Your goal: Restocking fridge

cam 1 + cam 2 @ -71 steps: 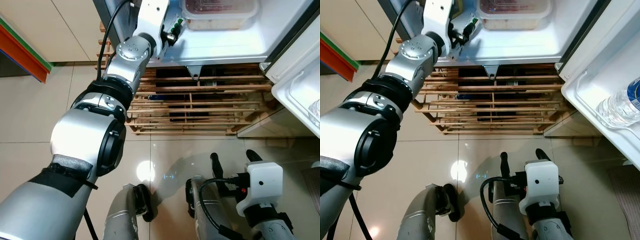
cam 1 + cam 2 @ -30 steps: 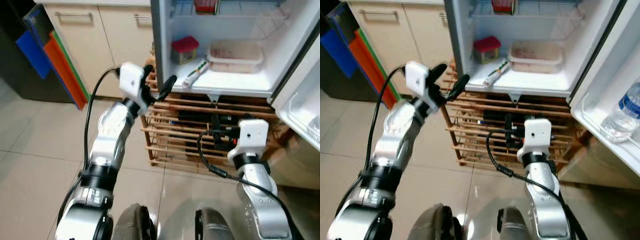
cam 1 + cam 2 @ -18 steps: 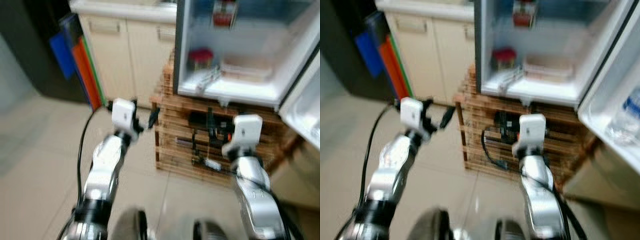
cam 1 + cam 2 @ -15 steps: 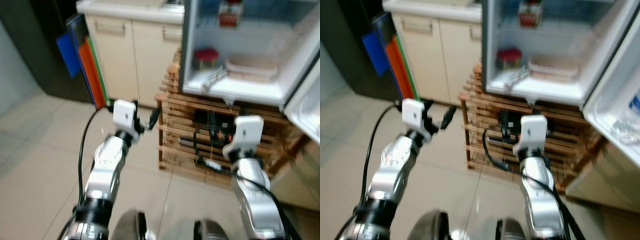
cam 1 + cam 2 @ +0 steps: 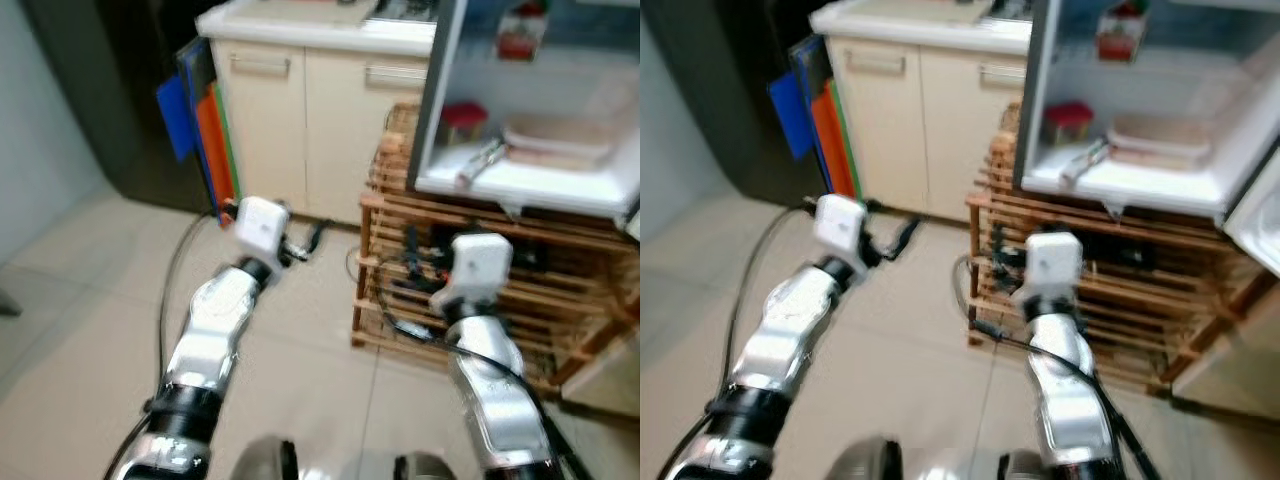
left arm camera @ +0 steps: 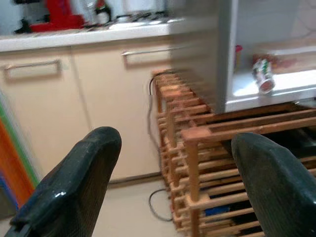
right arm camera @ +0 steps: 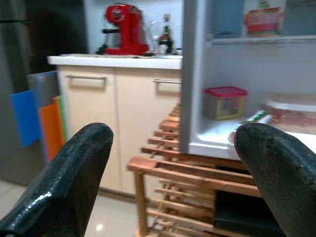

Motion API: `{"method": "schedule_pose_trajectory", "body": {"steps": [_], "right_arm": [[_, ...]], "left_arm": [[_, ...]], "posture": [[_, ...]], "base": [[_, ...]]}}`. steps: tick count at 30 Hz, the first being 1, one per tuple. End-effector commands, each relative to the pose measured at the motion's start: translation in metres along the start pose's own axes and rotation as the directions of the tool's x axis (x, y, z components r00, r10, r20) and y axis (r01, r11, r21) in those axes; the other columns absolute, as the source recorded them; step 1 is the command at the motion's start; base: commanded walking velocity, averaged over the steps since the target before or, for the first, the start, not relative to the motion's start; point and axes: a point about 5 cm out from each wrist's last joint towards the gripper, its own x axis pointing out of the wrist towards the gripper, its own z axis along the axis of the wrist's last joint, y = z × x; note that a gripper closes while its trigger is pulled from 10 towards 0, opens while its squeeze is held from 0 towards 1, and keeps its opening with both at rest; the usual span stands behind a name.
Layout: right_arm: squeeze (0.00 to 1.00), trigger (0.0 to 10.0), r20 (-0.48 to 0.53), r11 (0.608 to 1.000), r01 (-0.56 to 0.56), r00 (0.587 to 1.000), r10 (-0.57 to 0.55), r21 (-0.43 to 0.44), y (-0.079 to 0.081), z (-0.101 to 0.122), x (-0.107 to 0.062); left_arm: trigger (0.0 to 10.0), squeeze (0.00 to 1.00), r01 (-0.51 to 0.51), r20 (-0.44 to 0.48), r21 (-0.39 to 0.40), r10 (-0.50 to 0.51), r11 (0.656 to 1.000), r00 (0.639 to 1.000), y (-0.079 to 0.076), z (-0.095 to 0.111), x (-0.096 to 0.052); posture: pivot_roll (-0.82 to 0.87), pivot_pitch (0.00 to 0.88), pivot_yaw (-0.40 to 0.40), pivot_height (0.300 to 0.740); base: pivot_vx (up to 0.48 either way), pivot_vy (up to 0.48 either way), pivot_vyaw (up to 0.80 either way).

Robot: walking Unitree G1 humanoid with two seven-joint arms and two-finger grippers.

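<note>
The open fridge point(image 5: 520, 190) stands on the right on a wooden slatted rack point(image 5: 395, 290). On its lower shelf are a red-lidded tub point(image 7: 224, 101), a lying tube point(image 6: 261, 74) and a clear box of pinkish food point(image 5: 558, 142). A red carton point(image 5: 520, 35) sits on the shelf above. My left gripper point(image 5: 305, 243) hovers over the floor left of the rack, open and holding nothing. In the right wrist view my right gripper point(image 7: 173, 163) is held up before the rack, open and holding nothing. The eye views are blurred.
Cream cabinets point(image 5: 300, 120) under a counter stand left of the fridge, with a red coffee machine point(image 7: 126, 29) on top. Blue and orange boards point(image 5: 200, 125) lean beside a dark appliance point(image 5: 120, 90). A cable point(image 6: 155, 202) lies by the rack. Beige tiled floor point(image 5: 90, 330) spreads at the front left.
The view has risen and swung left, so the fridge sits farther right and farther off. My left gripper has drawn back out of the fridge; my right arm has come up.
</note>
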Motion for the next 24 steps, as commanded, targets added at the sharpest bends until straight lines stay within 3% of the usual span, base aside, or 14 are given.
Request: {"method": "schedule_pose_trajectory", "body": {"steps": [1,5,10,15,24], "right_arm": [[0.00,10.0,-0.008,1.000,0.015,1.000,-0.015,-0.012,-0.0030,-0.0031,-0.0003],[0.00,10.0,-0.027,1.000,0.023,0.999,-0.023,-0.001,-0.0014,-0.0059,-0.0010],[0.00,10.0,-0.041,0.999,0.043,0.998,-0.043,-0.003,-0.0046,-0.0092,-0.0034],[0.00,10.0,-0.041,0.998,0.057,0.998,-0.057,0.000,-0.0071,-0.0102,-0.0038],[0.00,10.0,-0.022,0.994,0.098,0.995,-0.099,-0.040,-0.0114,-0.0096,-0.0037]], "left_arm": [[10.0,0.00,0.052,-0.005,0.019,-0.052,0.998,0.999,-0.0098,0.0041,0.0050],[10.0,0.00,0.083,-0.004,0.038,-0.083,0.996,0.997,-0.0132,0.0074,0.0076],[10.0,0.00,0.095,-0.023,0.045,-0.094,0.995,0.995,-0.0130,0.0065,0.0098],[10.0,0.00,0.063,-0.023,0.105,-0.061,0.992,0.998,-0.0102,0.0080,0.0124],[10.0,0.00,0.098,-0.014,0.073,-0.097,0.993,0.995,-0.0152,0.0079,0.0099]], "posture": [[-0.13,0.000,0.062,0.682],[-0.13,0.000,0.066,0.682],[-0.13,0.000,0.071,0.682],[-0.13,0.000,0.073,0.682],[-0.13,0.002,0.075,0.682]], "base": [[0.461,0.000,0.00],[0.478,0.000,0.00],[0.448,0.000,-0.78],[0.000,0.000,-0.76],[0.000,0.000,-0.66]]}}
